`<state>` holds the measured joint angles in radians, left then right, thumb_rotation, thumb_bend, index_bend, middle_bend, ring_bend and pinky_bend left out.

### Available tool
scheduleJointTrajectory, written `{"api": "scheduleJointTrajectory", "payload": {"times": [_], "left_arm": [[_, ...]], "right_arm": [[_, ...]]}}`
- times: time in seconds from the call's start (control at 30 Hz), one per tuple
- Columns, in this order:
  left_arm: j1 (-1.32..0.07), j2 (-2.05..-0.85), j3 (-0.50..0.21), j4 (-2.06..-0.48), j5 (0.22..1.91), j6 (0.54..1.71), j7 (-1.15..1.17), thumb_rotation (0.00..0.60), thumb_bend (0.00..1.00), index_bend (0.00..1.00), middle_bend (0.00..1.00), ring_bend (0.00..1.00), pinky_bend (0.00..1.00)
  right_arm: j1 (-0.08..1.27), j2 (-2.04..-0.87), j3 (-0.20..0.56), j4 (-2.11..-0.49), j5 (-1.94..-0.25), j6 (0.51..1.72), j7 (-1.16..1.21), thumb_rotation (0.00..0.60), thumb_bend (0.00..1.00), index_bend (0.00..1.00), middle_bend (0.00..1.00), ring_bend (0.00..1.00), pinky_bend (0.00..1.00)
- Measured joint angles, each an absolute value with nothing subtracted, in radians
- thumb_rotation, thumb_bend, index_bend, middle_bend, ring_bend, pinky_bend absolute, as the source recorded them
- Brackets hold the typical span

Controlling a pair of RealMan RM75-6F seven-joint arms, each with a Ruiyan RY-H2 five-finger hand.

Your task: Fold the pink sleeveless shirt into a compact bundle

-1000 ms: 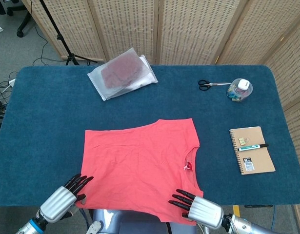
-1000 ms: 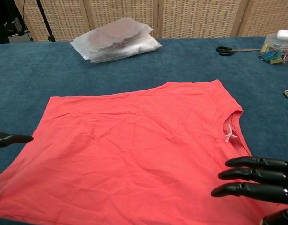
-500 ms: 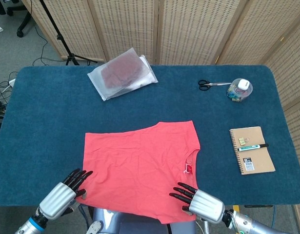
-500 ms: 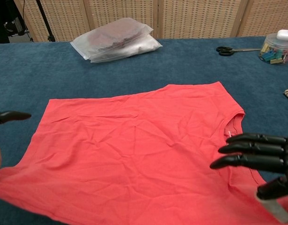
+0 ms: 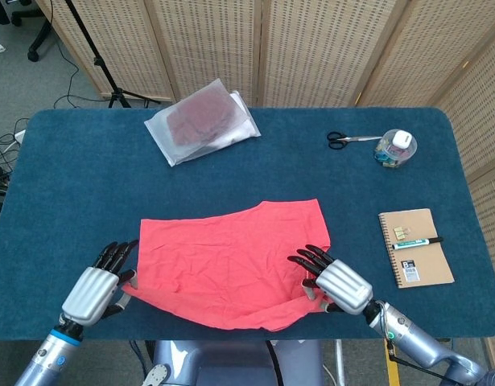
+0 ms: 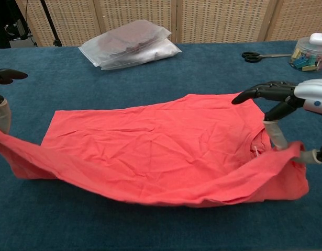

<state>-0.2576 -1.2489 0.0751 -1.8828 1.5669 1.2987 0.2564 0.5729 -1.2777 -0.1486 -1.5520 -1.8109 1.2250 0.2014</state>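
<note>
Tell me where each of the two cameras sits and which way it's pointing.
Head view: high above the near table edge, looking steeply down on the blue table; shows the left hand and right hand with forearms.
Chest view: low at the near edge, looking at a slant down across the table toward the screens; shows only parts of both hands.
Shared: the pink shirt with its near edge lifted by both hands, plastic bag, scissors.

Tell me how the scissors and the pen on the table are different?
The scissors lie straight on the blue table, near the far edge; the pen lies on top of a brown notebook, nearer the robot. The scissors have black handles and pale blades; the pen is white and green with black ends. The scissors sit beside a clear tub of clips; the pen does not. Both lie flat, untouched, on the robot's right side.
</note>
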Motion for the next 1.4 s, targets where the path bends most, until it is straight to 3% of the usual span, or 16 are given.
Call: {"api": "scheduleJointTrajectory", "payload": {"times": [0.37,0.67,1.1,1.4], "left_arm": [[-0.338,-1.245,-0.075,-1.849,1.303,1.158,0.106,0.6,0.61,0.74,0.0,0.0,0.0],[-0.421,-1.298,-0.145,-1.747,1.157,1.065,0.125,0.6,0.61,0.74,0.0,0.0,0.0],[-0.518,-1.404,-0.21,-1.579,1.001,0.979,0.157,0.6,0.61,0.74,0.0,0.0,0.0],[-0.57,-1.486,-0.229,-1.474,0.955,0.975,0.202,0.6,0.6,0.74,0.0,0.0,0.0]], "right_arm": [[0.623,-1.343,-0.001,-1.543,-1.591,1.099,0.205,0.6,0.63,0.66,0.11,0.0,0.0],[0.684,-1.406,0.098,-1.491,-1.41,0.961,0.152,0.6,0.65,0.66,0.11,0.0,0.0],[0.78,-1.495,0.206,-1.337,-1.208,0.792,0.115,0.6,0.67,0.66,0.11,0.0,0.0],[0.818,-1.54,0.229,-1.227,-1.143,0.726,0.107,0.6,0.67,0.66,0.11,0.0,0.0]]}}
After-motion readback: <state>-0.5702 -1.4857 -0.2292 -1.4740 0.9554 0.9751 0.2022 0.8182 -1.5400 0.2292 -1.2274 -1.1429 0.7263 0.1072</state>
